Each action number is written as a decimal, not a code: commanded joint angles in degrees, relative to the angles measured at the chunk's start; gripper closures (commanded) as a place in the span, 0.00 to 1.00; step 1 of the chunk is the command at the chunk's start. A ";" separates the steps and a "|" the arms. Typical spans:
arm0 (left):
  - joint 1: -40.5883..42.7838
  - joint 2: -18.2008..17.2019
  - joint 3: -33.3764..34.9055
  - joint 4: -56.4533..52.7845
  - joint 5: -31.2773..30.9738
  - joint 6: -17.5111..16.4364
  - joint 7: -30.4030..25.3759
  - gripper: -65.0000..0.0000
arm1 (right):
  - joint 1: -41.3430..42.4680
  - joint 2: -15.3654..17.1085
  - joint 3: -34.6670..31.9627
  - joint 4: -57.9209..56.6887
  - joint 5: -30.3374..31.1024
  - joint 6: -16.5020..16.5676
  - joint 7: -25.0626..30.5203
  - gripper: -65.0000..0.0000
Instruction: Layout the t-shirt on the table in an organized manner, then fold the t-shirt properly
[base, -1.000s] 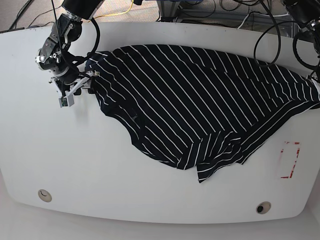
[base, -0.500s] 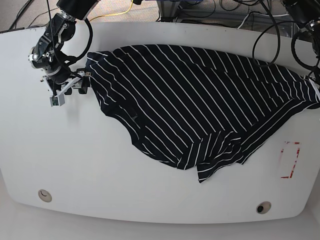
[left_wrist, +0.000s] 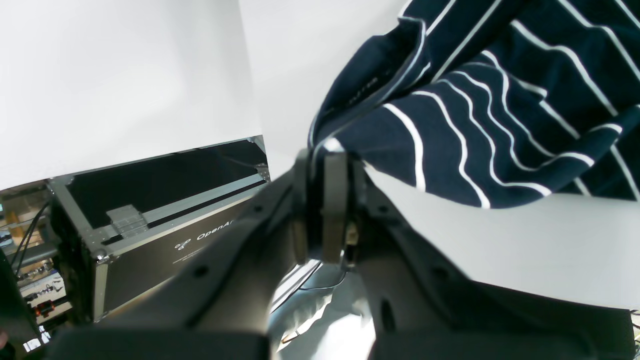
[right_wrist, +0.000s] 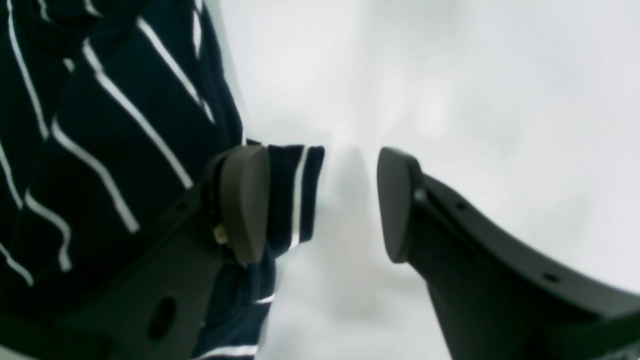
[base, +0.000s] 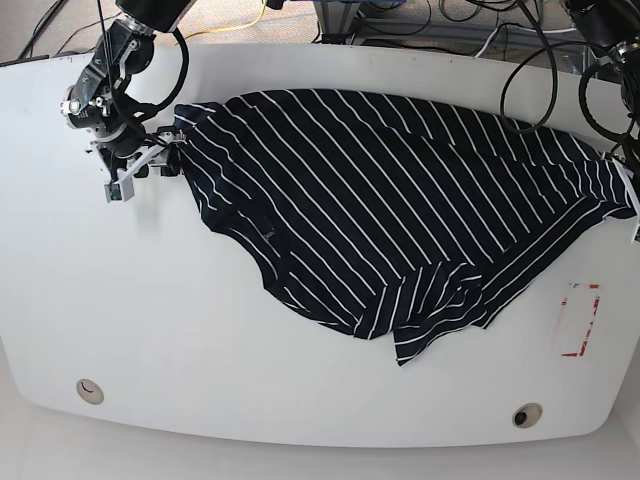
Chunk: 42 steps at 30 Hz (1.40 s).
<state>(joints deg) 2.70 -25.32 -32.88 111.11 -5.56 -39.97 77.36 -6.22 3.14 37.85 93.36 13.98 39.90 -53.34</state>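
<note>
The right end effector (base: 150, 163), jaws parted, is empty beside the edge of the dark navy white-striped cloth t-shirt (base: 400, 200) on the white desk (base: 200, 330), while the left end effector (left_wrist: 325, 210) stays clenched on the hem.

base cam: high, looking steeply down on the whole table (base: 200, 330), far edge at top of frame, both arms entering from the top corners. left wrist cam: mounted behind the left gripper (left_wrist: 322, 205), looking along its fingers, very close; sees the t-shirt (left_wrist: 500, 115) edge, white tabletop, and past the table edge an equipment case (left_wrist: 150, 225) off the table. right wrist cam: same mount on the right gripper (right_wrist: 320, 205), close, blurry, facing tabletop and shirt edge. overlap: each wrist view covers one outer shirt edge also seen in base (base: 400, 210), left wrist = base right side, right wrist = base left side
</note>
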 joint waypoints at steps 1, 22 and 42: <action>-0.72 -1.36 -0.30 0.85 0.51 -0.03 -0.22 1.00 | 0.72 0.69 0.09 -1.27 1.01 0.10 1.08 0.49; -0.72 -1.36 -0.30 0.85 0.51 -0.03 -0.22 1.00 | 0.37 0.51 -0.17 -3.21 1.36 0.10 2.40 0.82; -3.71 -1.27 -0.30 0.85 0.33 -0.03 -0.22 1.00 | 0.20 0.51 -0.26 9.45 1.45 0.10 -3.93 1.00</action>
<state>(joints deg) 0.91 -25.30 -32.88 111.11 -5.58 -39.99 77.82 -7.49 2.83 37.47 98.63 14.68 39.92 -57.69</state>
